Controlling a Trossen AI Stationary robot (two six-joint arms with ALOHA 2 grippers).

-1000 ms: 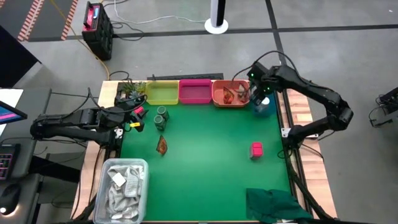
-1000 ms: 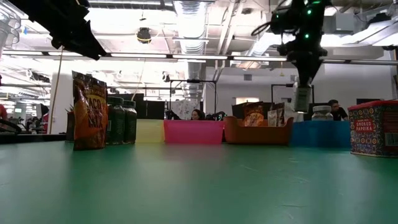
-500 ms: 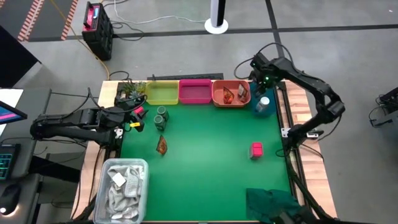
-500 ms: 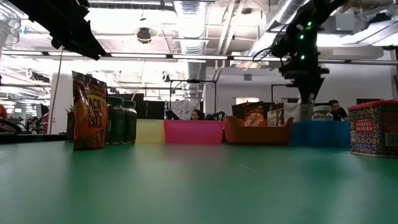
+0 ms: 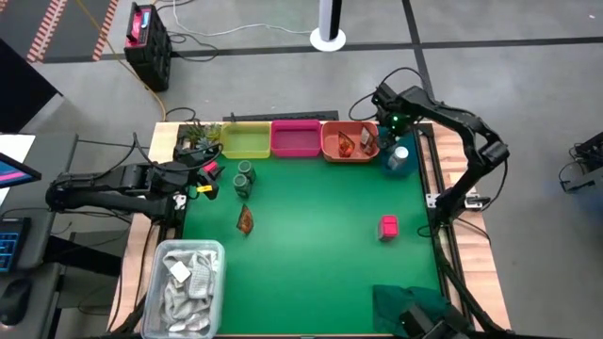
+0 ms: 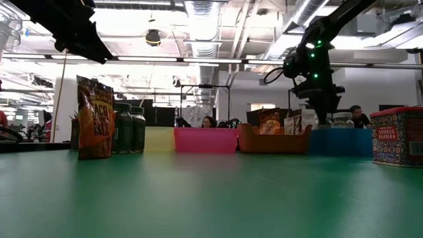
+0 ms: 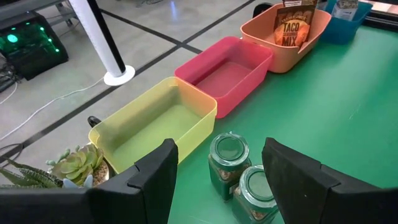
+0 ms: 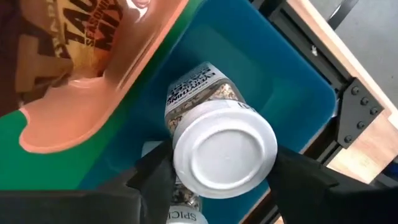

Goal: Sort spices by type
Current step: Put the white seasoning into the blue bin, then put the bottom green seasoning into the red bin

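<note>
A white-capped jar [image 8: 217, 143] stands upright in the teal tray [image 5: 399, 160] at the back right corner of the table [image 5: 311, 254], its long axis pointing straight up at the right gripper [image 5: 388, 130]. That gripper hangs directly above the cap, its fingers [image 8: 149, 180] spread to either side of the jar and not touching it; a second jar [image 8: 183, 214] lies partly hidden beneath. Beside the teal tray, the orange tray [image 5: 341, 143] holds two orange-brown packets [image 7: 289, 25]. The pink tray [image 5: 295, 139] and yellow tray [image 5: 246, 141] next along look empty.

Of the spices left on the table, the pink box [image 5: 388, 226] lies nearest the teal tray and closest to the right arm. Two dark green jars [image 5: 244, 179] and one packet [image 5: 245, 220] sit far from it, just in front of the left gripper [image 5: 205, 179], whose fingers are apart over the table's left edge.

A second ago the right gripper was higher over the teal tray with the jar between its fingers; it has since lowered the jar and opened slightly. The left arm has not moved.
</note>
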